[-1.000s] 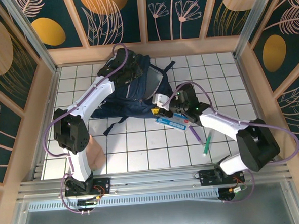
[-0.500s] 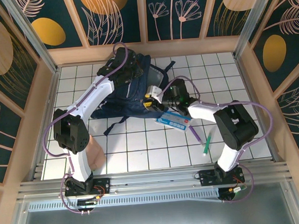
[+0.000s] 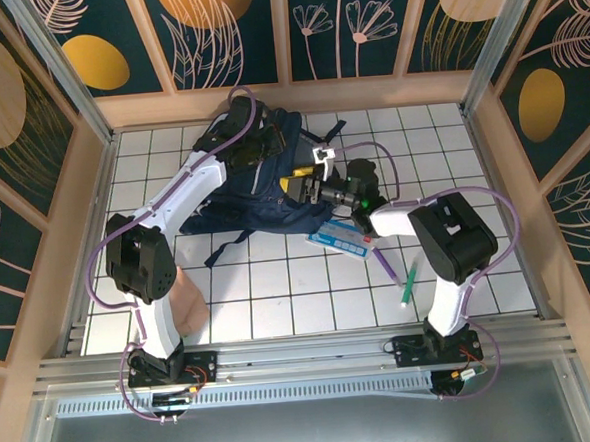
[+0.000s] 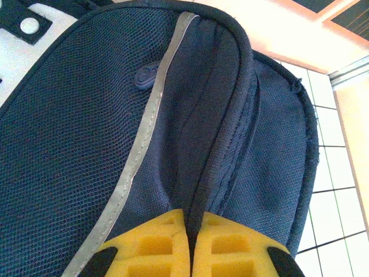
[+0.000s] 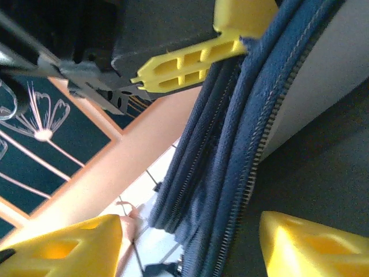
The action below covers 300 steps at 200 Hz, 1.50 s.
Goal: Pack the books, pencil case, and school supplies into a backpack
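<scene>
The dark navy backpack [image 3: 241, 189] lies at the back middle of the tiled floor. My left gripper [image 3: 253, 140] is shut on a fold of its top rim [image 4: 199, 173]. My right gripper [image 3: 304, 188] is at the bag's mouth, open. The zipper edge [image 5: 242, 173] hangs loose between its yellow fingers [image 5: 69, 248]. In the right wrist view the left gripper's fingers [image 5: 184, 63] show pinching that rim. A light blue pencil case [image 3: 341, 238] lies just right of the bag. A purple pen [image 3: 386, 266] and a green pen [image 3: 407, 286] lie beyond it. The books are hidden.
A peach-coloured object [image 3: 190, 300] stands by the left arm's base. Wooden walls [image 3: 287, 97] close in the floor at the back and on both sides. A black strap [image 3: 225, 247] trails from the bag toward the front.
My right gripper has swung from the bag's front right edge toward the back, to the backpack's mouth, and its jaws have widened. The left gripper has kept its hold on the rim.
</scene>
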Motion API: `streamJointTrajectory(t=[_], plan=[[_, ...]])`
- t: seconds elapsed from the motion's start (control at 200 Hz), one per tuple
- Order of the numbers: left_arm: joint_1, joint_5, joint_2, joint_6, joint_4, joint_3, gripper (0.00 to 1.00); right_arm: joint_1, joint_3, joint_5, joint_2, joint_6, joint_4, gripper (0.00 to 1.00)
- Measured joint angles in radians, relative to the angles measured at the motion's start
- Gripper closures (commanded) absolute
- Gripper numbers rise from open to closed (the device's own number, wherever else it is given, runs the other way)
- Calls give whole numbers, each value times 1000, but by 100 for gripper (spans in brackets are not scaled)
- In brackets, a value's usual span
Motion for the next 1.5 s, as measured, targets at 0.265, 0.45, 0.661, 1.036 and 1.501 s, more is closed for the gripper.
streamJointTrajectory(t=[0.265, 0.45, 0.661, 1.036, 1.501], plan=[[13, 24, 0, 50, 16, -1, 57, 21, -8, 126, 42, 237, 58, 100], [36, 106, -154, 131, 64, -166, 43, 32, -11, 167, 57, 333, 62, 100], [43, 237, -556, 170, 175, -647, 47, 39, -11, 190, 58, 416, 63, 100], [43, 410, -505, 202, 452, -934, 55, 46, -5, 198, 58, 505, 24, 100], [43, 440, -341, 244, 615, -928, 53, 53, -3, 210, 57, 519, -1, 100]])
